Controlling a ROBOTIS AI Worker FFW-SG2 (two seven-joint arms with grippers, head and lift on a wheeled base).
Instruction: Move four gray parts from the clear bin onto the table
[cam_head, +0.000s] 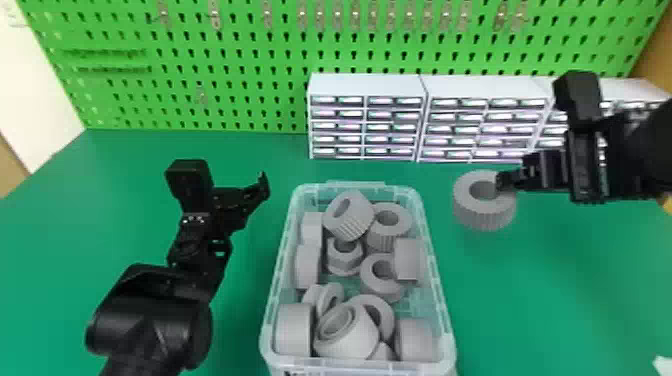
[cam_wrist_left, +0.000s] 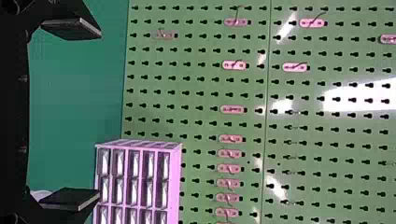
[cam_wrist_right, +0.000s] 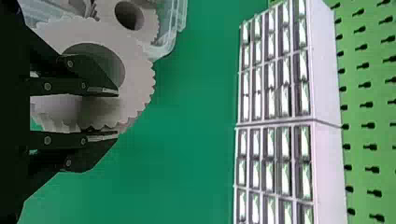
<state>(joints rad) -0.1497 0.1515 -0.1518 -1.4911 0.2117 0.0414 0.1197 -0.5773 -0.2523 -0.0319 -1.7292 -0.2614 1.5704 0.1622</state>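
Gray and ridged like a cog, a thick ring-shaped gear (cam_head: 482, 217) is gripped by the robot's right claw (cam_head: 505, 181) to the right of the clear bin (cam_head: 443, 305), outside its wall. One finger sits in the gear's central hole and the other against its outer side, as seen from the right wrist; the hole faces upward in the head view. The gear is held clear of the green desk (cam_head: 540, 285).

More gray parts crowd the bin on the desk. Toward its far end, a ridged part (cam_head: 357, 220) lies tilted beside another ridged gear (cam_head: 389, 232), with a nut-like piece (cam_head: 345, 265) nearer the robot. A notched ring (cam_head: 372, 285) touches a blocky part (cam_head: 409, 259) by the right wall. At the near end, a round part with a stepped opening (cam_head: 357, 337) leans among others, between a thick cylinder (cam_head: 293, 332) in the left corner and another rounded part (cam_head: 417, 340) on the right.

The left claw (cam_head: 262, 185) hangs to the left of the bin, its fingers spread wide with nothing between them. Behind the desk's work area stand white drawer cabinets (cam_head: 367, 86), backed by a green pegboard (cam_head: 250, 90) fitted with metal hooks (cam_head: 302, 17).
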